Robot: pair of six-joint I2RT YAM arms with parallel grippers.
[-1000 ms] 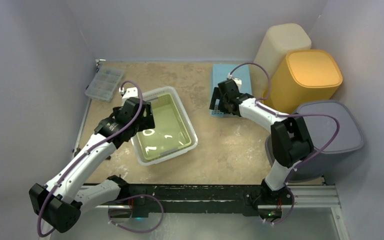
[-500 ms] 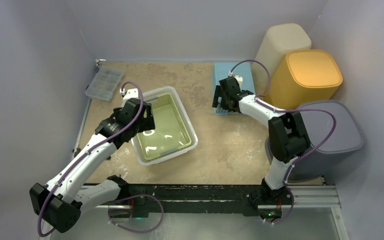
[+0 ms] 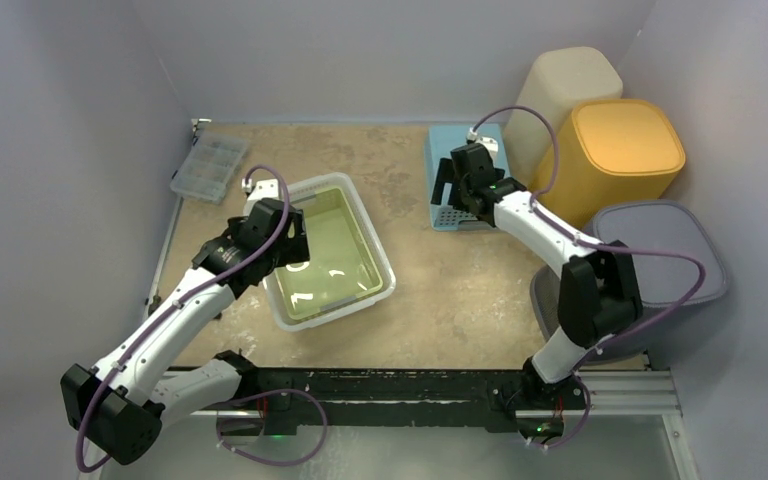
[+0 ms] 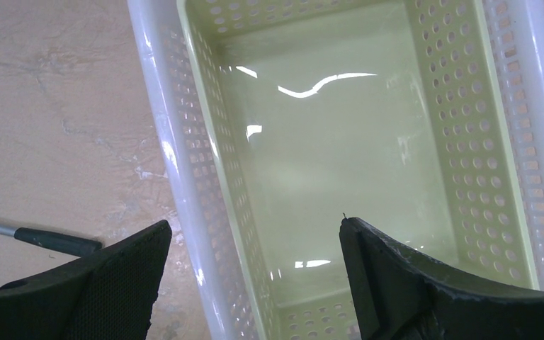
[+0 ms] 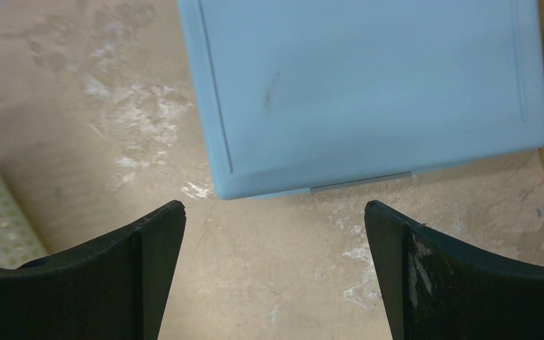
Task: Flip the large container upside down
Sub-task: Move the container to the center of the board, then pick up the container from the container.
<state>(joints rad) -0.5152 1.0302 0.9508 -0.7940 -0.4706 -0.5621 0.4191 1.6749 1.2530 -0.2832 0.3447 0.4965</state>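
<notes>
Bin [image 3: 385, 290] sits upright, left of centre on the table [image 3: 460, 290], with a green perforated basket [image 4: 326, 156] nested inside. We see the left gripper [image 4: 253, 225] wide open, straddling the bin's long wall: one finger outside, one over the basket. We can't tell contact. Right gripper [image 5: 275, 207] is wide open, holding nothing, over the blue box [image 5: 368, 92] edge.

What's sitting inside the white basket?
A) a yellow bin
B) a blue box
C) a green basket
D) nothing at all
C: the left wrist view shows a pale green basket nested inside the white basket.
</notes>
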